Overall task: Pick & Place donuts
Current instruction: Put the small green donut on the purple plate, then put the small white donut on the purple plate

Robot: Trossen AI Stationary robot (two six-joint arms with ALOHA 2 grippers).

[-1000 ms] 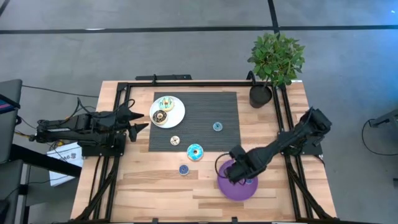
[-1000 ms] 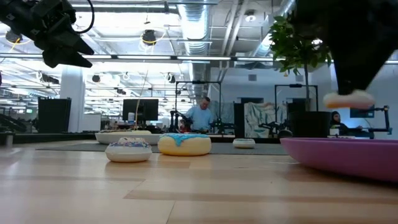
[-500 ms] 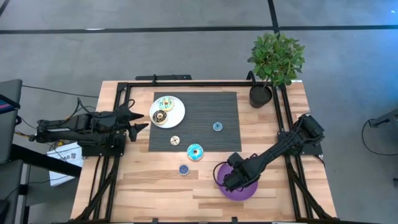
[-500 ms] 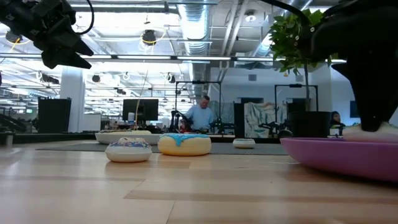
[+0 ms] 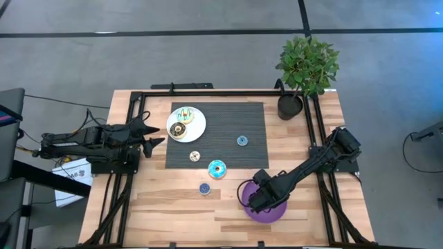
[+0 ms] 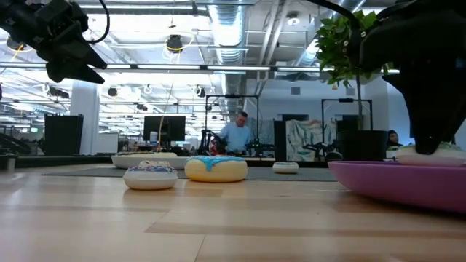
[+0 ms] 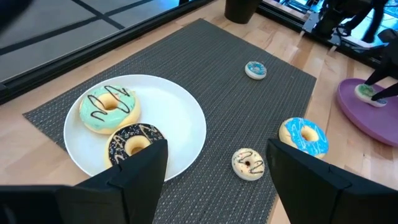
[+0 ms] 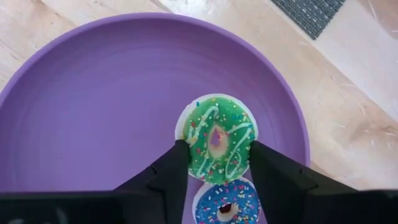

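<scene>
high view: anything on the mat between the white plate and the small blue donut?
Nothing. In the high view the stretch of mat between the white plate and the small blue donut is bare. The cream donut lies below that line.

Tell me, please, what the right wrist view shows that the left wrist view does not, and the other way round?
Only the right wrist view shows the right gripper opening around the green donut and a blue sprinkled donut beside it. Only the left wrist view shows the white plate holding a mint donut and a dark donut, plus the grey mat with three loose donuts. Both show the purple plate with the green donut on it.
</scene>
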